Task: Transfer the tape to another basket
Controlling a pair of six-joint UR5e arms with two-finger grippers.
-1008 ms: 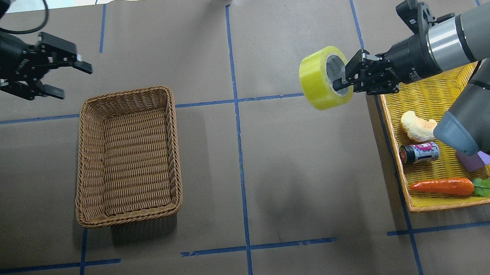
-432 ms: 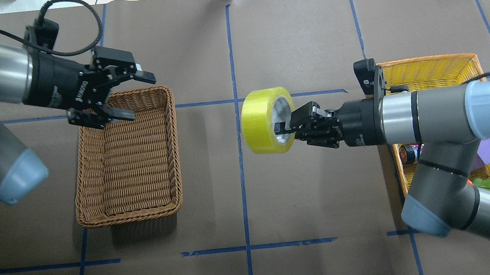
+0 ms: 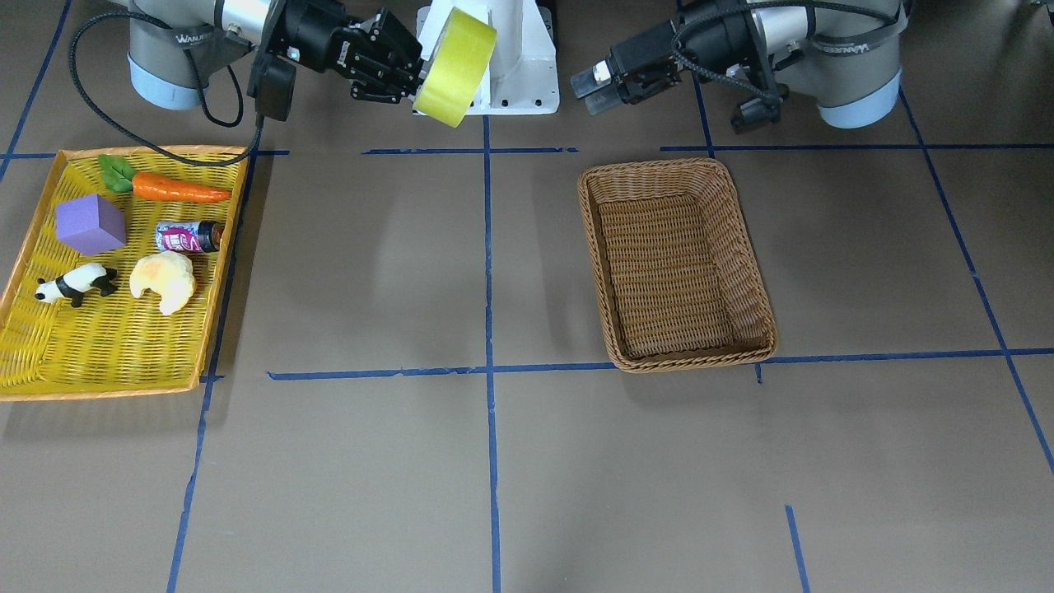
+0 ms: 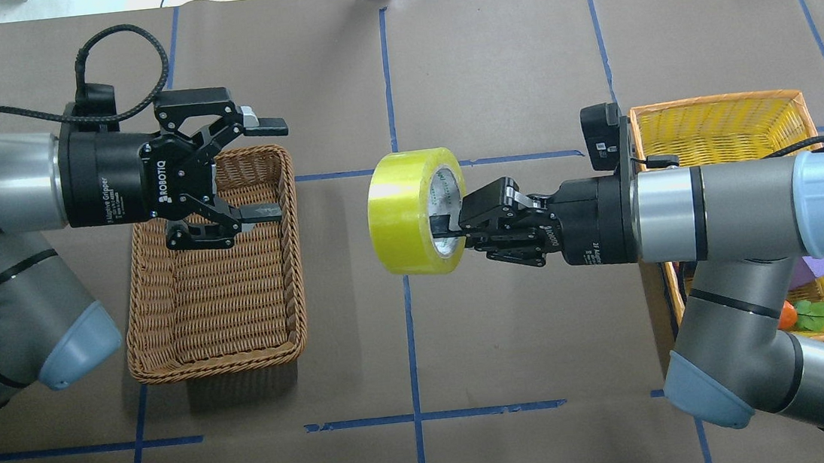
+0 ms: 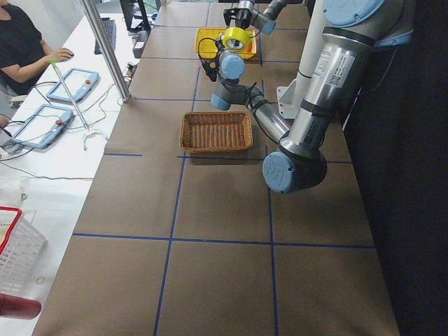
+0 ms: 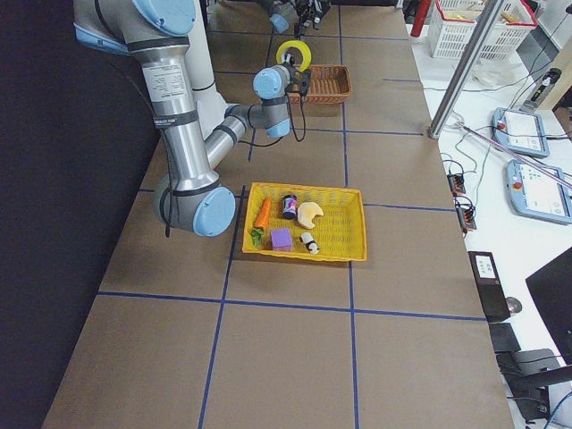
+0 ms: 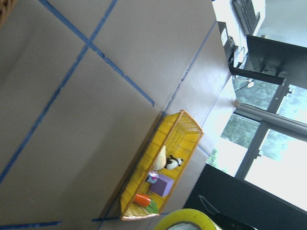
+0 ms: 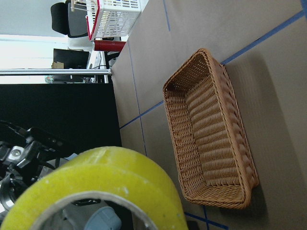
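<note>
1. The right hand [image 4: 445,225] grips the wall of the tape [image 4: 403,213], with one finger inside the core. The roll is held in the air on edge. It has shifted further left since a moment ago and now hangs over the bench's middle line.
2. The left hand [image 4: 276,171], spread wide and holding nothing, has swung out above the far corner of the basket [image 4: 220,362]. The basket sits unmoved on the bench's left half.

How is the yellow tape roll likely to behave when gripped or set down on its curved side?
The tape is a round, wide roll, so on its curved side it would probably roll; laid flat it looks stable. It shows no deformation where the right gripper pinches its wall, suggesting stiffness. Its smooth surface may be slippery.
</note>
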